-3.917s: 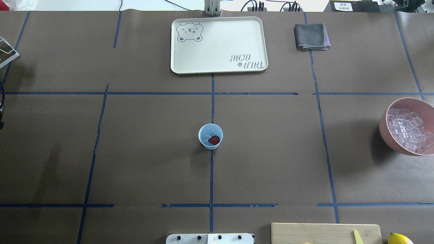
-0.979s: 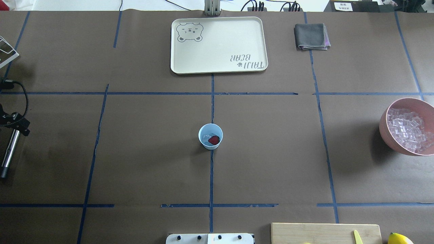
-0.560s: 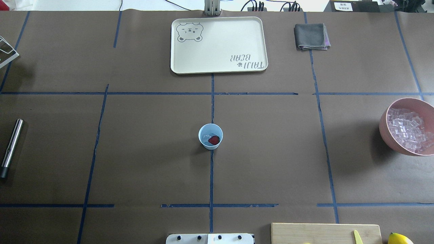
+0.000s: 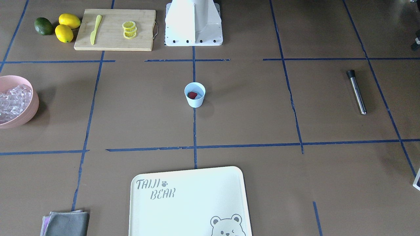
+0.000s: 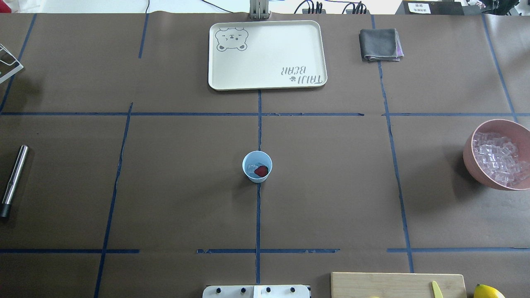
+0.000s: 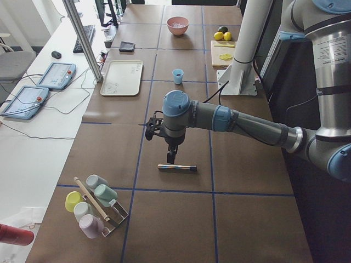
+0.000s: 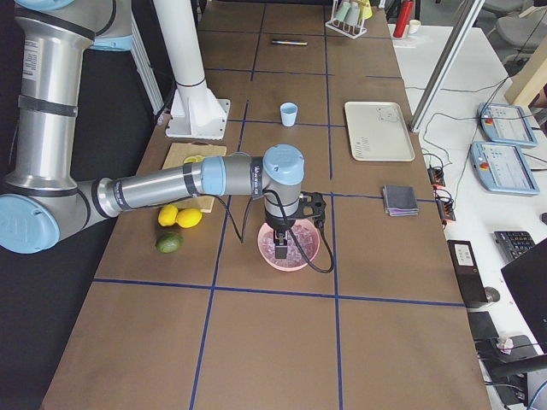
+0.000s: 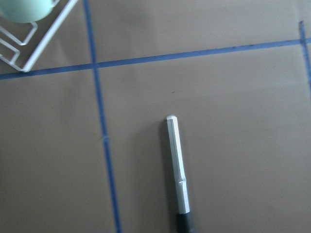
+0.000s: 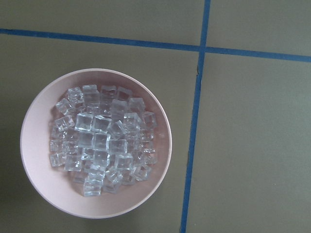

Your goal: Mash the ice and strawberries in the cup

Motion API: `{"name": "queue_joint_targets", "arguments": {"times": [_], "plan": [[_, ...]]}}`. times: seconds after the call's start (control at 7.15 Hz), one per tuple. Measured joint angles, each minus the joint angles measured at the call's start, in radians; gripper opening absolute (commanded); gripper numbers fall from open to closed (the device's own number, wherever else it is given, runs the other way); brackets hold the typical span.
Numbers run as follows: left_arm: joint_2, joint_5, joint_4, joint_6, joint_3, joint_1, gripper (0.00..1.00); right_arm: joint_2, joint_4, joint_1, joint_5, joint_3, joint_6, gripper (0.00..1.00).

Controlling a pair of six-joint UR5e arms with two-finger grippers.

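A long brown table gridded with blue tape stands beside a white desk holding two tablets, under even indoor light.

One blue cup, a rack of other cups, one strawberry, one pink bowl, two lemons, one green fruit, three lemon slices, one tray, one cloth, one metal rod.

- Overhead: behind the robot, looking forward and down; cup mid-frame.
- Front: across the table, facing the robot steeply down; shares the cup, tray and rod with overhead.
- Side views: one at each table end, looking along it from farther off.
- Left wrist: close above the rod, straight down.
- Right wrist: close above the bowl.
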Motion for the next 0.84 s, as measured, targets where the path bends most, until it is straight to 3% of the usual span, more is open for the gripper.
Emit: {"name": "queue_joint_targets", "arguments": {"times": [0.42,0.84], "plan": [[-0.020,-0.001,-0.020,0.045,0.162,-0.043,1.00,0.003,-0.026,0.047,-0.002,-0.063,-0.107,1.00],[-0.052,-0.001,-0.059,-0.026,0.216,-0.039,1.00,-0.003,-0.020,0.049,-0.008,-0.078,-0.106,1.00]]}}
